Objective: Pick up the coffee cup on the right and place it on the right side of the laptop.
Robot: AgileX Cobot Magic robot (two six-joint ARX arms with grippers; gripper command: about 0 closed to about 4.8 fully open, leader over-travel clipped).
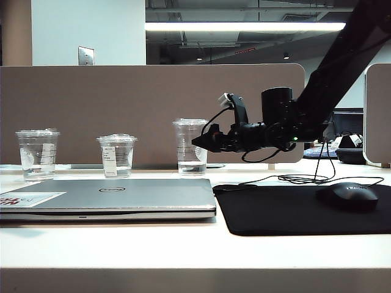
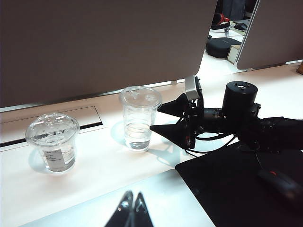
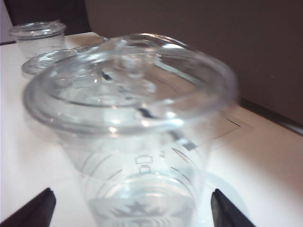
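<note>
Jaws spread, our right gripper point(image 2: 158, 118) flanks the coffee cup point(image 1: 190, 147) behind the laptop's point(image 1: 110, 196) right rear corner, not touching. Our left gripper point(image 2: 133, 206), pressed together, hovers over the lid.

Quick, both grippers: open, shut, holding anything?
Left gripper: shut, empty, over the laptop.
Right gripper: open, beside the coffee cup, not gripping.

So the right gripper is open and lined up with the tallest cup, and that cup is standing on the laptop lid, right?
Not quite. The right gripper is open and lined up with the coffee cup, but that cup stands on the white table behind the laptop, not on its lid. The left wrist view shows this best.
</note>
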